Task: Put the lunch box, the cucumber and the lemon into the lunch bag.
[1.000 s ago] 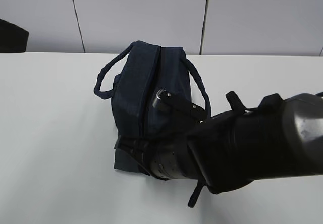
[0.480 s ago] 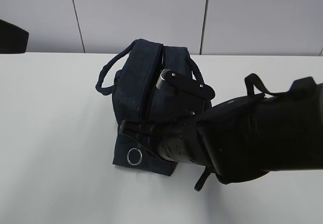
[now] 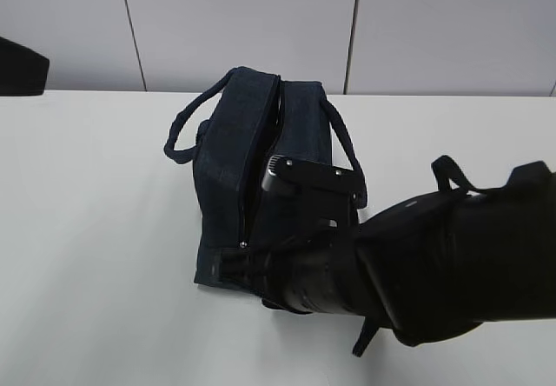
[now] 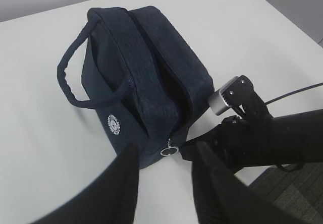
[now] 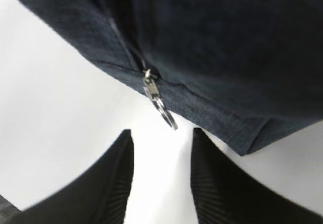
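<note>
One thing of the task shows: the bag (image 3: 261, 186), standing on the table (image 3: 87, 229); box, cucumber and lemon are in no view. The right gripper (image 5: 162, 183) hangs released just short of the ring pull (image 5: 162, 108) at the bag's near end, touching nothing. The left gripper (image 4: 164, 183) is also spread and empty, high off to the left of the bag. The zipper looks open, though shadow hides its seam. Risk: the thin ring may slip the fingers, or a pull may drag the unheld bag.
</note>
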Controlling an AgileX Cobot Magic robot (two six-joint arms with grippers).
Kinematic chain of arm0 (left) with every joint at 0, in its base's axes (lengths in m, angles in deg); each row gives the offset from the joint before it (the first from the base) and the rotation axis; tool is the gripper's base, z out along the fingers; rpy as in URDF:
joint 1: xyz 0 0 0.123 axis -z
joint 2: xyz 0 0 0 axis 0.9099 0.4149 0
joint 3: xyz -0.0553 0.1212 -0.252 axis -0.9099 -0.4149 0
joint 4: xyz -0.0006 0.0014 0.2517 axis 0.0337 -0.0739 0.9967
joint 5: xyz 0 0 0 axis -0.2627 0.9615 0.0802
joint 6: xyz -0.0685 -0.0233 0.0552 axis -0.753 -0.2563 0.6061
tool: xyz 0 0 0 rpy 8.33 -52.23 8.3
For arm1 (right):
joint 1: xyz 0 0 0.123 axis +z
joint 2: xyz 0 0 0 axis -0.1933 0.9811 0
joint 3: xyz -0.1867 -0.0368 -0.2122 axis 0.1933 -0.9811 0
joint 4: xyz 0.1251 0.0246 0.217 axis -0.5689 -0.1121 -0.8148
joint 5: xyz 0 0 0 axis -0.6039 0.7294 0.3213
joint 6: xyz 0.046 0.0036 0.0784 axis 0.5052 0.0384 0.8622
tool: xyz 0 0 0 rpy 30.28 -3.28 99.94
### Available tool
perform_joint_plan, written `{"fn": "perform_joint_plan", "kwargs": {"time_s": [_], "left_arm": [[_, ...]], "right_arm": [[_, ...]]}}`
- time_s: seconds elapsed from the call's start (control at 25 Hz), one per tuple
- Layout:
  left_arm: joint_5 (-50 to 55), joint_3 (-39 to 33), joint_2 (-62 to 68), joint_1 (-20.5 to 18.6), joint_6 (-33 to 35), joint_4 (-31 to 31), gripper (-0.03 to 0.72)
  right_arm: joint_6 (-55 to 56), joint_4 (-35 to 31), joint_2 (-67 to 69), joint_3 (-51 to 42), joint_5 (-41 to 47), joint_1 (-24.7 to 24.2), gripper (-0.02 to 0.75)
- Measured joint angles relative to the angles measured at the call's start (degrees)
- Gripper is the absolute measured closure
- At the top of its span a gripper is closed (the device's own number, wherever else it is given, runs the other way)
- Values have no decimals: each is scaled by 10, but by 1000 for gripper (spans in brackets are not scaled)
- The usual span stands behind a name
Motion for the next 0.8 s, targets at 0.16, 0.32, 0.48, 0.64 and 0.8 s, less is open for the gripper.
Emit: {"fn": "perform_joint_plan", "kwargs": {"time_s": [0.16,0.32,0.48,0.64,0.8], "left_arm": [[1,0,0,0,0,0,449],[2,0,0,0,5,0,449],[5,0,0,0,10,0,449],[7,0,0,0,14,0,449],[12,0,0,0,14,0,449]], "right_arm": [[-106,0,0,0,15,0,568],[-179,0,0,0,16,0,407],[-265,0,0,0,22,0,372],[-317,0,0,0,24,0,367],[-366,0,0,0,24,0,367]]}}
